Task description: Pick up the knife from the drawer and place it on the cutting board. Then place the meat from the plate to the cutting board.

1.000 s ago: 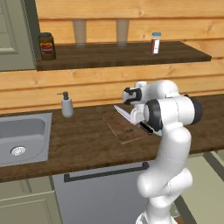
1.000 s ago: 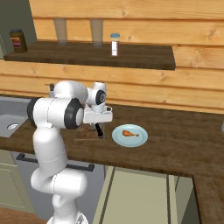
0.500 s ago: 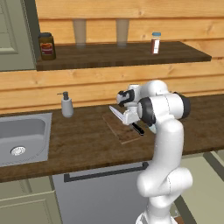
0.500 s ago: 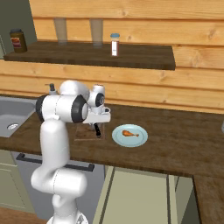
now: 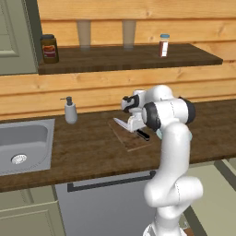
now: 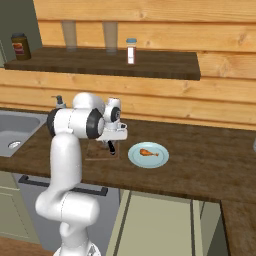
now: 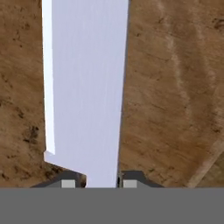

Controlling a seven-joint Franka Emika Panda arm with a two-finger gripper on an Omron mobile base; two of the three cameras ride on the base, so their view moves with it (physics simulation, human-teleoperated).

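Note:
My gripper [image 5: 133,120] is shut on the knife, low over the cutting board [image 5: 130,139]. The silver blade [image 5: 121,123] points left of the hand, and the black handle [image 5: 144,135] sticks out to the right over the board. In the hand view the blade [image 7: 87,87] runs up from between my fingertips [image 7: 68,182] with the board's brown grain [image 7: 175,87] close behind it. To the right of the board [image 6: 96,150] is the pale blue plate [image 6: 159,159], with the orange-brown meat [image 6: 147,152] on it. From this side the gripper [image 6: 113,139] has the handle [image 6: 111,148] hanging below it. The drawer is open below the counter.
A sink [image 5: 23,143] lies at the left of the dark counter, with a soap dispenser [image 5: 70,110] behind it. The shelf above carries a jar [image 5: 48,48] and a small bottle [image 5: 163,45]. A grey panel with a dark bar handle [image 5: 108,183] sits under the counter.
The arm has swung the knife down and closer to the cutting board. The plate and the meat have not moved.

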